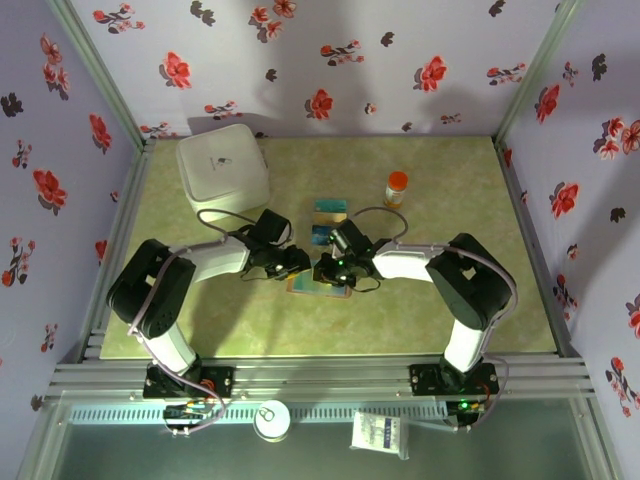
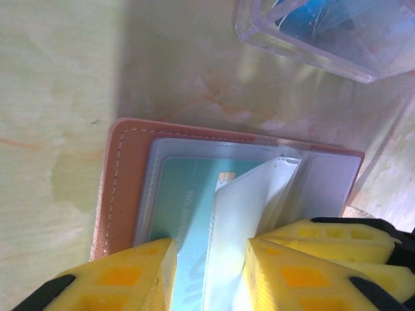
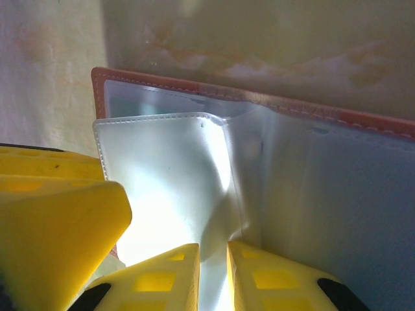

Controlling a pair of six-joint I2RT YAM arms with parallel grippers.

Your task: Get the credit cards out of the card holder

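Note:
The tan card holder [image 1: 320, 288] lies open on the table between both grippers. In the left wrist view its tan rim [image 2: 123, 188] frames a clear pocket holding a teal-green credit card [image 2: 185, 194]. My left gripper [image 2: 211, 272] is open, its yellow fingers standing apart over that card and a raised clear sleeve flap [image 2: 259, 194]. My right gripper [image 3: 213, 275] is shut on that same flap [image 3: 162, 175], pinching and lifting it off the card holder [image 3: 363, 194]. From above, the left gripper [image 1: 290, 263] and right gripper [image 1: 328, 270] nearly touch.
A clear plastic box [image 1: 330, 220] stands just behind the card holder, with something blue showing through its wall [image 2: 311, 19]. A big white square container [image 1: 224, 170] sits at the back left. An orange-capped bottle [image 1: 397, 188] stands at the back right.

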